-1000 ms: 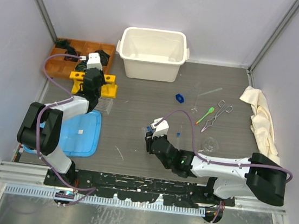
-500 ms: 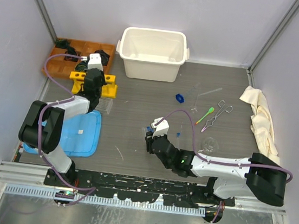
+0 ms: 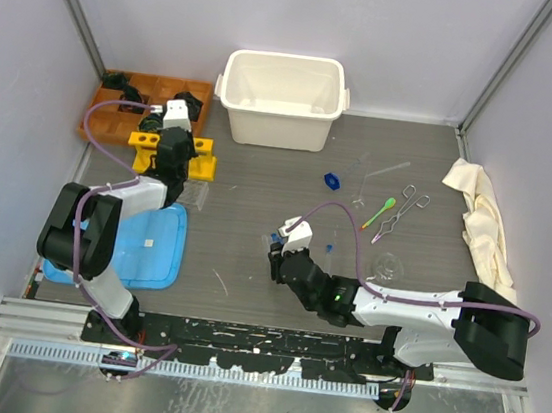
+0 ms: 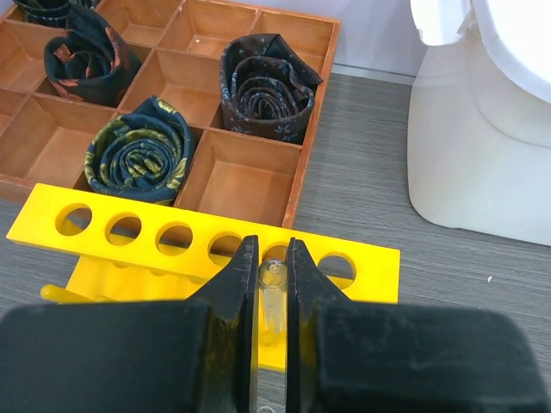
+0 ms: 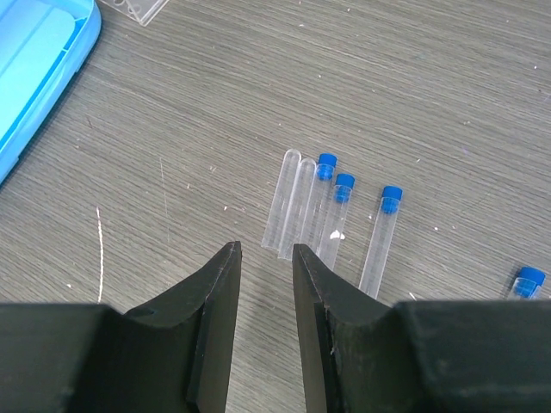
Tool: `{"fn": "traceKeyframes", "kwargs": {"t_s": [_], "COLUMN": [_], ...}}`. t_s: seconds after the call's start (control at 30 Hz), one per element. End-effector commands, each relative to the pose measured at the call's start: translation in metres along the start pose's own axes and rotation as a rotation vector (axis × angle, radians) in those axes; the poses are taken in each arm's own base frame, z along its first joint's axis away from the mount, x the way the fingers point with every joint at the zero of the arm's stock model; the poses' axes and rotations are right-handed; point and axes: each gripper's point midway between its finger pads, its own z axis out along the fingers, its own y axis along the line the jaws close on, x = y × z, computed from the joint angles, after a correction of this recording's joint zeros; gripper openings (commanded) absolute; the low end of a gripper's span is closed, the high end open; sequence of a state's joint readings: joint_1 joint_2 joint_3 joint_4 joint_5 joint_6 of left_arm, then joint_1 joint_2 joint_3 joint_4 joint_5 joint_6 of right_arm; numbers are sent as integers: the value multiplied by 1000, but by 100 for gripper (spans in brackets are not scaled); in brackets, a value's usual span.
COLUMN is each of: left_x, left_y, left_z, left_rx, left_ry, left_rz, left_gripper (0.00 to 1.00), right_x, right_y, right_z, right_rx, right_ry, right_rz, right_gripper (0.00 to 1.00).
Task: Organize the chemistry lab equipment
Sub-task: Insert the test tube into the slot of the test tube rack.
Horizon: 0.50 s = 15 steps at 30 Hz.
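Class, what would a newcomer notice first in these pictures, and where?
The bright yellow rack at the table's back left, where the left gripper is shut on a glass tube at one of its holes. Then the big white tub at the back centre, and the row of tubes, some blue-capped, lying before the open right gripper.

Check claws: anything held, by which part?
Left claw pinches a clear glass tube by its sides, near its end over the yellow rack. Right claw empty.

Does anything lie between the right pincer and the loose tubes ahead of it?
Nothing visible does. Only bare table separates the open right pincer from the nearest clear tubes, lying just ahead of it.
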<state>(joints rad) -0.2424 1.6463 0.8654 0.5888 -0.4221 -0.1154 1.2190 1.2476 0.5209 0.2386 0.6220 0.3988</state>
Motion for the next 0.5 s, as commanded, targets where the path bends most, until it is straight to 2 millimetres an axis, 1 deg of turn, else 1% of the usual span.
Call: {"fn": "traceKeyframes", "kwargs": {"t_s": [0.0, 0.07, 0.33, 0.47], "left_x": [-14, -16, -38, -45], "left_y": [1, 2, 2, 3], "left_z": [1, -1, -7, -11], "left_rx": [-9, -10, -3, -2], "left_ry": [-51, -54, -99, -111], "left_rz": [-21, -21, -39, -45], "left_gripper": [0, 0, 0, 0], "right_x": [-17, -16, -15, -15], "right_y": [2, 1, 3, 2], "right_z": [-2, -1, 0, 0], "right_rx": [-9, -7, -12, -13], "right_ry": [-54, -52, -49, -49], "right_rz": [58, 59, 58, 62], "right_gripper": [37, 37, 37, 37]}}
